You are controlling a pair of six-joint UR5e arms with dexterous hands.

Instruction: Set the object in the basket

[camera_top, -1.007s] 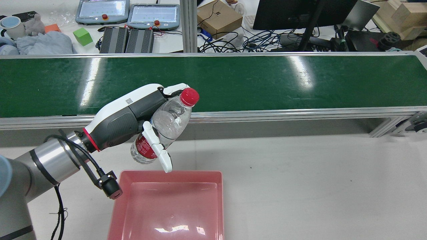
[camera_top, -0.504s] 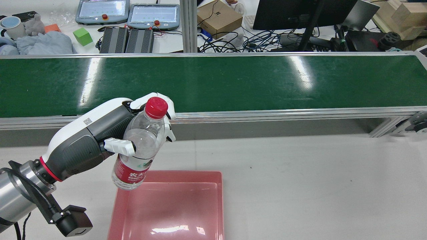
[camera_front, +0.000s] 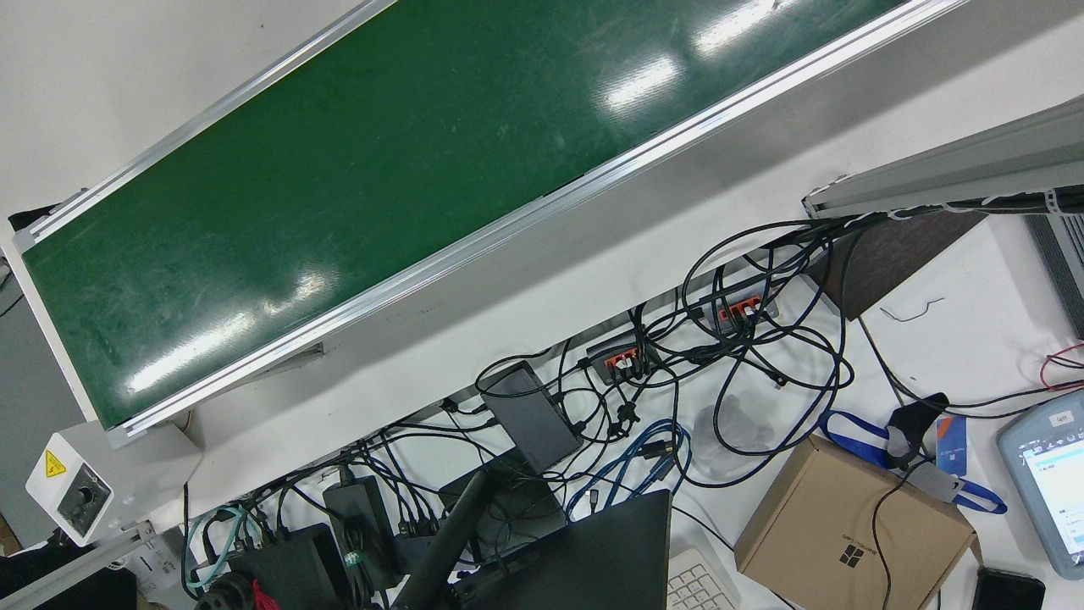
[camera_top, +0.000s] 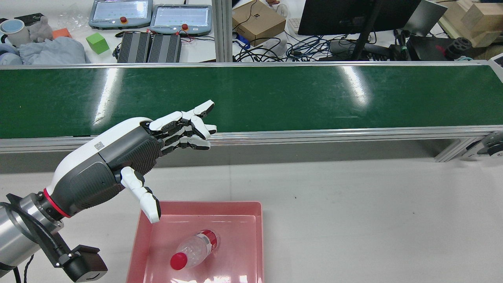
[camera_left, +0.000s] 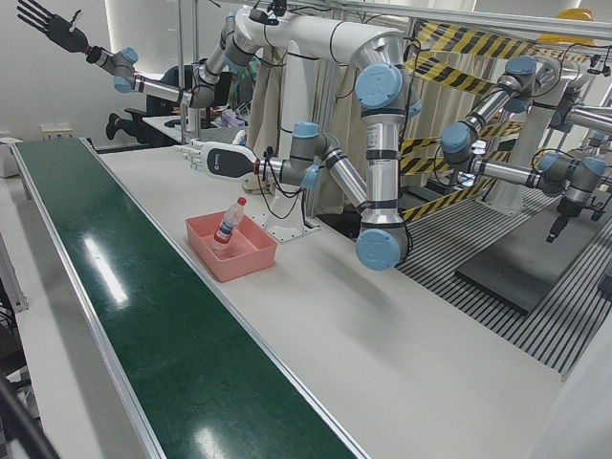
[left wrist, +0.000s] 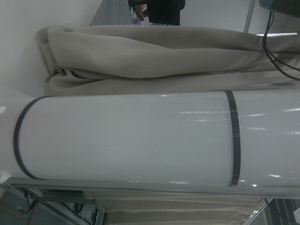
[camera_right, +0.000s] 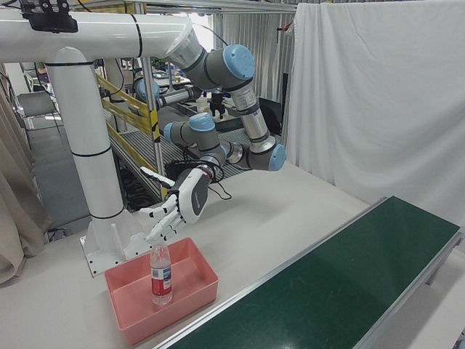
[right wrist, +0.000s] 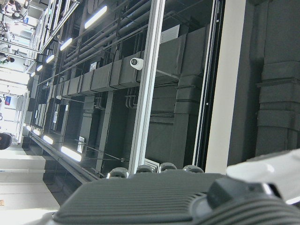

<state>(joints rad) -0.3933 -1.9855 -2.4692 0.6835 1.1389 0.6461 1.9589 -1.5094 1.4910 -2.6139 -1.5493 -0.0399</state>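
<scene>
Open white table right of the pink basket (camera_top: 259,236).
Green conveyor (camera_top: 275,98) walls off the table's far edge; bottle (camera_top: 192,249) lies in the basket.

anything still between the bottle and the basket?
Nothing visible. The bottle is already inside the pink basket, and the left hand hangs open above the basket's far-left corner, holding nothing.

A long green conveyor belt (camera_top: 275,98) runs along the white table's (camera_top: 353,220) far edge. Beyond it, a cluttered desk holds a cardboard box (camera_top: 257,19), tangled cables (camera_front: 720,373) and a monitor (camera_top: 353,15). White curtains (camera_right: 378,94) hang behind.
</scene>
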